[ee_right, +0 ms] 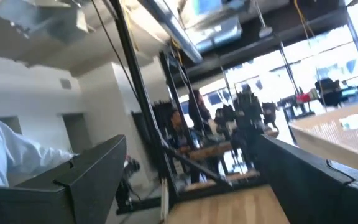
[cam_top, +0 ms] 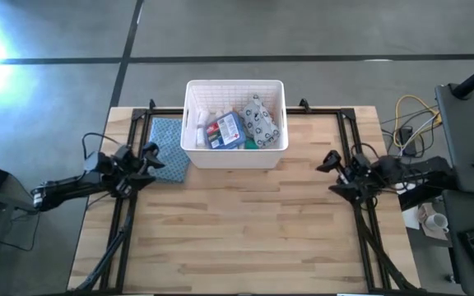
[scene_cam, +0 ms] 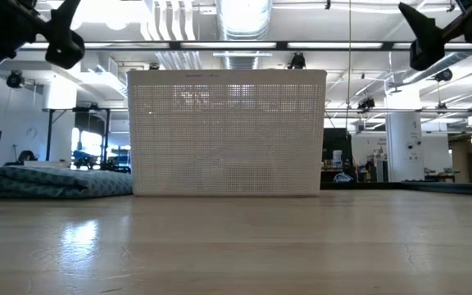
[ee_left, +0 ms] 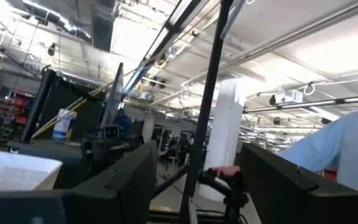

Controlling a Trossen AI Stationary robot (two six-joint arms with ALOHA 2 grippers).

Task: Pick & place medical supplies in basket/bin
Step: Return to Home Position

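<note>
Supplies (cam_top: pixel 229 130) packed inside basket (cam_top: pixel 235 82). Left gripper (cam_top: pixel 149 156) held left of basket, right gripper (cam_top: pixel 332 163) right of it, both spread apart, empty. Homing step judged underway; only arm retraction needed next, prob.

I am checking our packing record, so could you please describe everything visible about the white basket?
The white basket is a rectangular plastic bin with perforated grid walls and a solid rim, standing upright at the middle of the wooden table's far edge. It holds a blue packet, a grey-white spotted pouch and white bottles. A blue checked cloth lies against its left side. The left gripper and right gripper hang apart from it, both open.
</note>
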